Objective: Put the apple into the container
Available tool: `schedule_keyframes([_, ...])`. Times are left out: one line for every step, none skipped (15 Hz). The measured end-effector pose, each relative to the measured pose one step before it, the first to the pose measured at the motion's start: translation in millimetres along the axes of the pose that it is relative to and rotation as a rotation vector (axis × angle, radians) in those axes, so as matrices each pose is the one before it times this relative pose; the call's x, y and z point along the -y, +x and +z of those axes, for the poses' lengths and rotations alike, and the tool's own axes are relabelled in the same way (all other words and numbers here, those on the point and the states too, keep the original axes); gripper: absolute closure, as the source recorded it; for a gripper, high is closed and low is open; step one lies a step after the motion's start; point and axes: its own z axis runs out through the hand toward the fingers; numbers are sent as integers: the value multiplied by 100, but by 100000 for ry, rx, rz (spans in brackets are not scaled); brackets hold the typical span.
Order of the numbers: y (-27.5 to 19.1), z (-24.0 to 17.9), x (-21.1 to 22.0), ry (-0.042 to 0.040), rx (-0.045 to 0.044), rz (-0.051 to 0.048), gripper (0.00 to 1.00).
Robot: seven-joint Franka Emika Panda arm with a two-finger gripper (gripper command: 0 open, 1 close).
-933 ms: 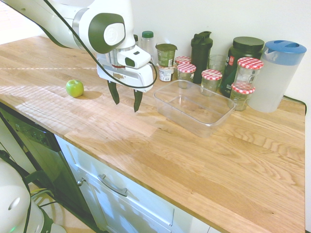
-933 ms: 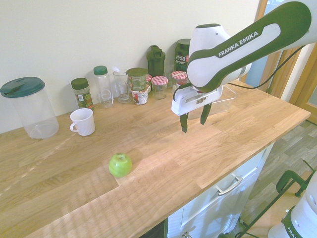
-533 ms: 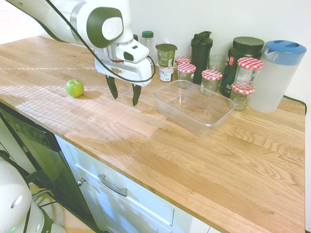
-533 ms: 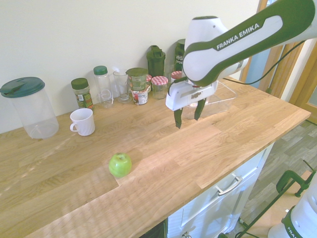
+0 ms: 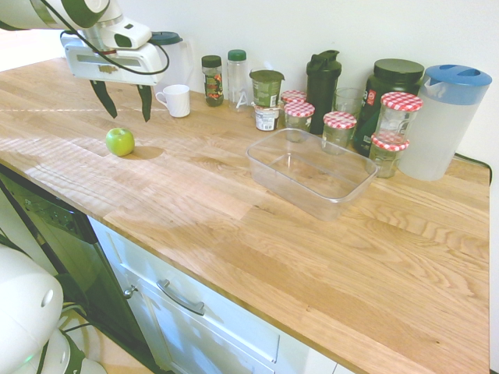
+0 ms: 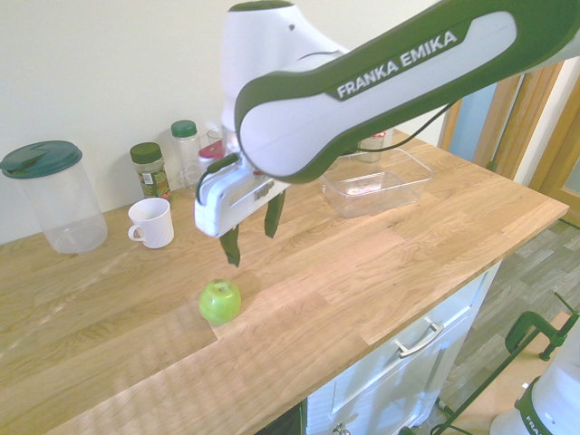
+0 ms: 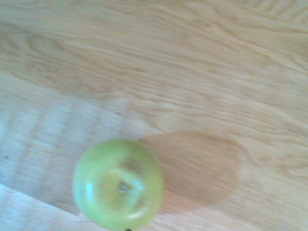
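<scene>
The gripper point(image 5: 124, 101) hovers above the wooden surface point(image 5: 234, 210), fingers point(image 5: 104, 98) spread apart and empty. The apple point(image 5: 120, 142) rests on the surface just below and between them, untouched. The container point(image 5: 311, 171) sits well apart to the right.

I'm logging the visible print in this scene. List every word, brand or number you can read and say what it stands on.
"FRANKA EMIKA" stands on the robot arm.
Print on the small jar's label by the red-checked-lid jars: too small to read.
Label on the spice jar: blurred, unreadable.
Nothing is printed on the apple or the container.
</scene>
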Motion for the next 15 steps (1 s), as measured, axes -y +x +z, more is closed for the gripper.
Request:
schedule_keyframes([-646,817,969,-315,122,-3716,0])
schedule_keyframes([-482,814,789,-688,-471,-3439,0])
schedule_keyframes([-291,709,635,-896,-458,-2867,0])
schedule_keyframes([-156,598,509,-717,-293,-2184,0])
schedule_keyframes([-11,526,400,-485,78,-1491,0])
schedule_keyframes([35,520,379,-374,91,-1319,0])
schedule_keyframes([28,584,454,152,425,-955,0])
schedule_keyframes([-25,568,490,157,466,-951,0])
schedule_keyframes([-83,614,464,130,109,-800,0])
schedule_keyframes([-149,665,480,-479,75,-569,0])
schedule_keyframes([-31,598,329,-816,264,-120,100])
schedule_keyframes([53,668,129,-1007,417,-114,100])
schedule_keyframes([0,706,17,-966,680,93,100])
schedule_keyframes([-16,538,30,-715,313,6,100])
schedule_keyframes([-37,311,121,-341,145,134,100])
